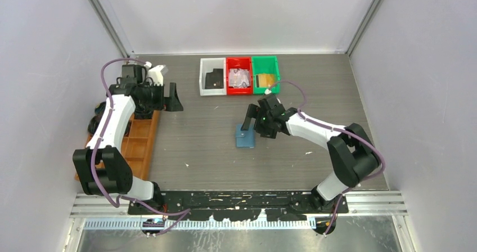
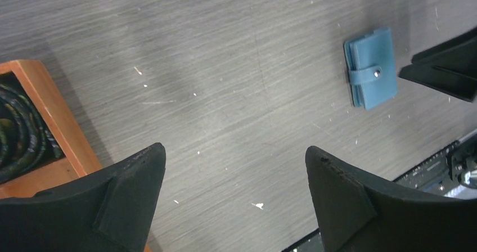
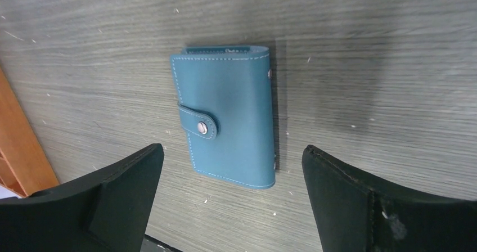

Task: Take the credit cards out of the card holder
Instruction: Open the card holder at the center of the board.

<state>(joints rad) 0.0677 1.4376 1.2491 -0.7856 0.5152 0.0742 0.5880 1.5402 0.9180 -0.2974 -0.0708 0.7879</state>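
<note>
Blue wallet (image 3: 228, 117) lies shut under my right gripper (image 3: 230, 153).
It is spread across the wallet's width; my left gripper (image 2: 235, 151), also spread, hangs well apart.

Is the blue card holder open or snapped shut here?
Shut. The card holder lies folded flat on the table, its tab buttoned across the front.

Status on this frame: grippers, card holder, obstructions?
Left gripper open, empty, near tray. Right gripper open, above card holder. Holder flat, snapped shut. Nothing blocking it.
</note>
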